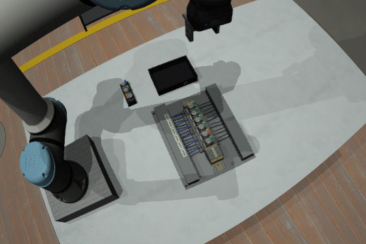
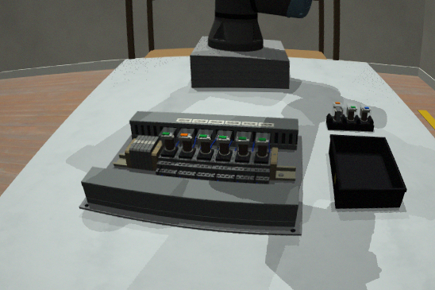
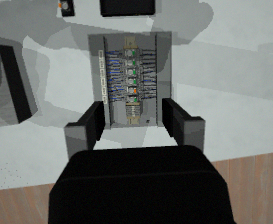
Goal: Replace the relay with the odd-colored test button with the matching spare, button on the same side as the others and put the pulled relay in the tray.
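Tool, a black two-finger gripper: spread wide, nothing between the fingers, high above the bench.

Odd relay, a small clear-topped block with an orange button, stands below the tool in the socket row, second from the beige terminal blocks. We judge it light, stiff, smooth-cased; best gripped low on two opposite side faces, clear of the button, and drawn straight up against the contacts. Tilting could strain its blades.

Containers, both lower than the tool: shallow black rectangular tray, empty; narrow black spare holder, carrying orange-, green- and blue-buttoned relays. We want its middle one, the green-buttoned spare.
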Action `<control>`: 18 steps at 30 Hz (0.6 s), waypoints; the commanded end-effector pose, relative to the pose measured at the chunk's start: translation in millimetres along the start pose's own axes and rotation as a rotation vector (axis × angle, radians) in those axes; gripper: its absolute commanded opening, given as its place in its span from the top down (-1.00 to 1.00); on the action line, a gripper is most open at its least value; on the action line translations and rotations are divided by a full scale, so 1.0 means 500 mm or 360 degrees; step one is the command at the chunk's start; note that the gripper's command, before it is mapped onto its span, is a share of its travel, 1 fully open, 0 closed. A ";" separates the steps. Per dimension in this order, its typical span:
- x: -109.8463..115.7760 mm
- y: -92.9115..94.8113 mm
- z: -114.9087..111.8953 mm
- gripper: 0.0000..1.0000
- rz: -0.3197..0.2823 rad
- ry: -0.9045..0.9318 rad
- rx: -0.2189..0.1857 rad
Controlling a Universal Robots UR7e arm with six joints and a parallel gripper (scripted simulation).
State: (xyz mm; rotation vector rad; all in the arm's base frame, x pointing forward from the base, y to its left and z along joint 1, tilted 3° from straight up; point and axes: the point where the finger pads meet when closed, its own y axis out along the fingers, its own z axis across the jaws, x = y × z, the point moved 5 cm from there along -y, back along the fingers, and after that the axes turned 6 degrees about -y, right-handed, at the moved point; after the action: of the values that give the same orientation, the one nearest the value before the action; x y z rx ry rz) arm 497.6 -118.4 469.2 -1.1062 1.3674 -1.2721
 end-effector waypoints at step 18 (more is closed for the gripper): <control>0.001 0.119 0.001 -1.00 -0.0004 0.0000 0.0013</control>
State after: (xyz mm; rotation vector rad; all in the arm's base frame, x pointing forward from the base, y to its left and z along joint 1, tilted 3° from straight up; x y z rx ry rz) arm 496.8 -115.2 409.2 -1.1050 1.3651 -1.2741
